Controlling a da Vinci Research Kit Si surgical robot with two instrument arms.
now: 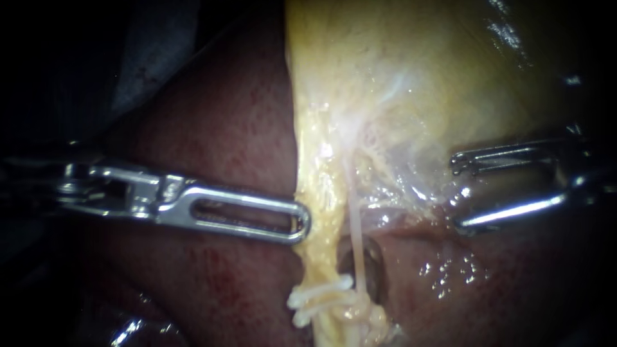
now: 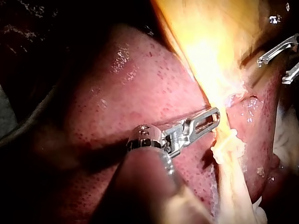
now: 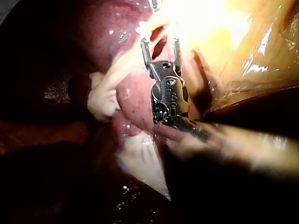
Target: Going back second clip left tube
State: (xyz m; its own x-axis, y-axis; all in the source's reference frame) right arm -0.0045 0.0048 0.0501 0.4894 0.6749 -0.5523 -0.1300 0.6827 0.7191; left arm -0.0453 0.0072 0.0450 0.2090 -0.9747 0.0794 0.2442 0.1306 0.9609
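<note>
**Clipped left tube, right instrument standing clear**

Item: left tube, a yellow strand running down from the gallbladder across the liver. White clips sit low on it, showing as two bars close together that cross the strand. A thinner pale tube lies just beside it, on the side nearer the right instrument.

Left instrument: the slotted tool lies flat over the liver, its tip touching the yellow edge above the clips. Whether it pinches that edge cannot be told. Its placing suggests it steadies the strand so that the clipped stretch is exposed.

Right instrument: the tool is spread, its two prongs wide apart, and nothing shows between them. It stands well apart from both tubes, by the gallbladder's lower margin.

Judgement: the clips look seated, so an open tool at this remove fits the backing-off step. Its way out appears free of the thin tube.
</note>
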